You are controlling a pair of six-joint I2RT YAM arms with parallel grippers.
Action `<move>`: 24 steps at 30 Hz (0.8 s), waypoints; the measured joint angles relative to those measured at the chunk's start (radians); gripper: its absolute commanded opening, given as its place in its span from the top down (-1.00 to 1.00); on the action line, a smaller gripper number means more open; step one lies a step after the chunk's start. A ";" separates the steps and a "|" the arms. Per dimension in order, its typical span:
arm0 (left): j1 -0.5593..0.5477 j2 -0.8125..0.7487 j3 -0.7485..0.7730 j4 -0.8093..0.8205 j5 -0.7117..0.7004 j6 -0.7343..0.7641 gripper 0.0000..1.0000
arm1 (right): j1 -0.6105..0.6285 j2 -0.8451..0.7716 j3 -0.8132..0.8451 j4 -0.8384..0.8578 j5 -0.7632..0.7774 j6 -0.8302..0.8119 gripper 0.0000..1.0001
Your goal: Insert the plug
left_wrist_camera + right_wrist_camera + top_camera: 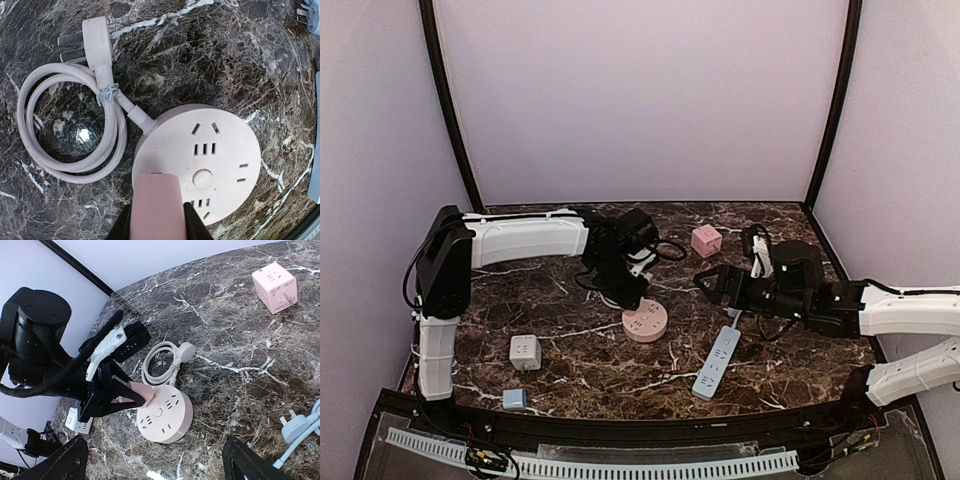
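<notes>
Surface: a dark, white-veined marble tabletop (570, 300) is enclosed by pale lavender walls.
Left gripper (159, 226): it is clamped on a pink plug (156, 200), with one black finger (122, 225) pressed against each side of it.
Pink plug: it is held tilted, directly under the fingers. Its lower end is met by the top face of a round pink socket hub (210, 155) close to the rim. Whether the prongs are seated cannot be told.
Round pink socket hub: it lies flat on the marble just beyond the left fingertips. Several slot groups and a centre button are seen on its top.
Hub cord (65, 135): it is coiled and tied beside the hub, further out from the left gripper. Its own white plug (96, 42) is laid flat at the far end of the coil.
Right gripper (708, 283): its fingers are spread wide with nothing held between them. It is pointed toward the hub from the other side and is kept apart from it.
Blue plug (295, 427): it is laid on the marble near the right gripper's outer side.
Light-blue power strip (717, 362): it is laid near the right gripper, on the side toward the arm bases.
Pink cube socket (706, 240): it is set beyond both grippers, toward the back wall.
White cube adapter (525, 352) and small blue cube (514, 399): they are set well apart from the left gripper, near the left arm's base.
</notes>
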 measured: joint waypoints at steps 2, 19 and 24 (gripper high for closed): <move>0.000 0.002 0.017 -0.024 -0.001 -0.002 0.91 | 0.000 0.000 0.000 0.000 0.000 -0.002 -0.85; 0.000 0.056 0.155 -0.187 -0.006 -0.035 0.93 | 0.000 0.012 0.000 0.001 -0.018 -0.006 -0.85; 0.000 0.109 0.214 -0.205 -0.002 -0.034 0.94 | 0.000 0.013 0.000 0.001 -0.018 -0.007 -0.85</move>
